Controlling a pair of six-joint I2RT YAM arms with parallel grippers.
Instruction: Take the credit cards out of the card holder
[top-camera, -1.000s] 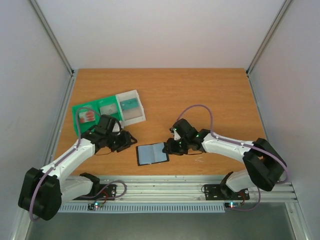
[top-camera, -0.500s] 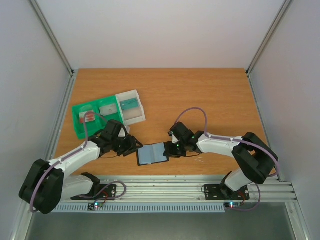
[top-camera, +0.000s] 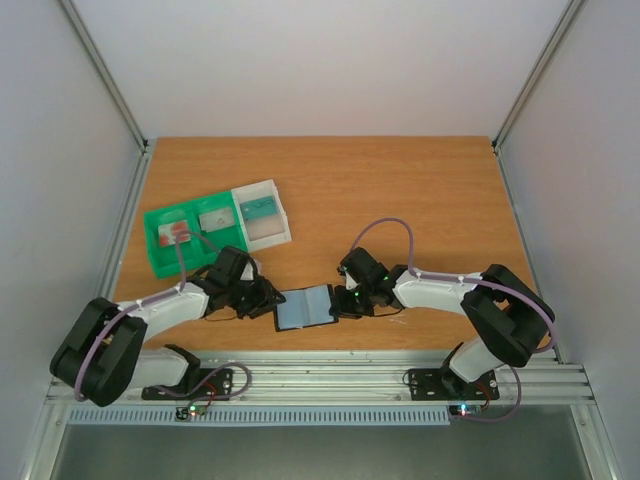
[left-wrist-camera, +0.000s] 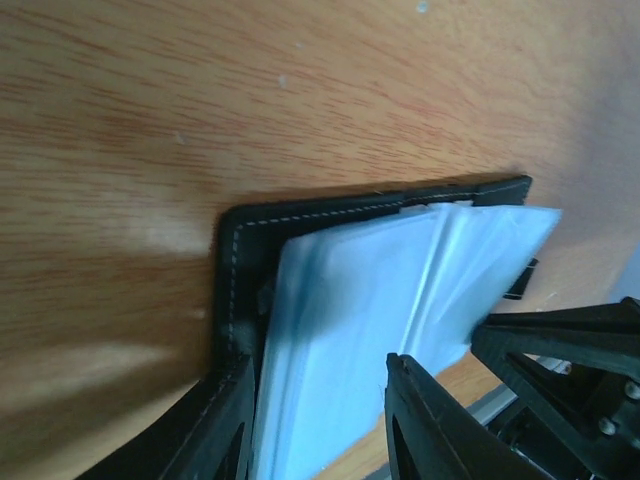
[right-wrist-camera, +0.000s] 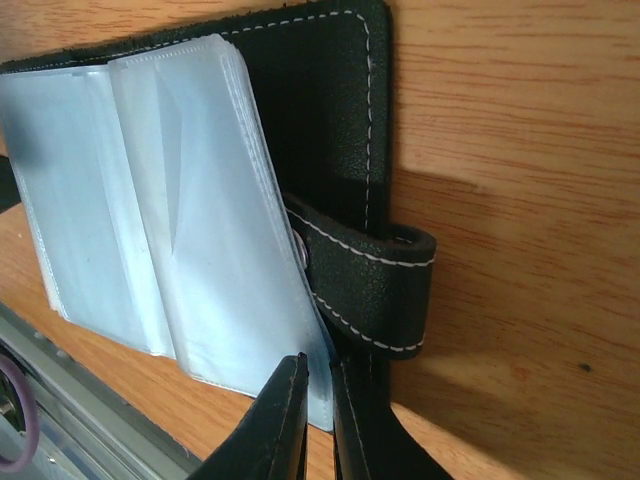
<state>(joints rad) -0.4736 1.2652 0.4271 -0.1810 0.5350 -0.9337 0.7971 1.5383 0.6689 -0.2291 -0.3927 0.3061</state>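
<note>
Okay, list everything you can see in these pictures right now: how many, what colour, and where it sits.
table: one, orange-brown wood, under everything
tray: one, green, with compartments, far left of the table
box: one, clear-white, against the tray's right side
cards: three visible, one whitish with red, one greyish, one teal; two in the tray, the teal one in the box
card holder: one, black with pale blue-grey sleeves, lying open at the near middle
arms: two, white and black, reaching in from either side of the card holder
left fingers: black, apart over the card holder's left half
right fingers: black, nearly together on the card holder's right edge
</note>
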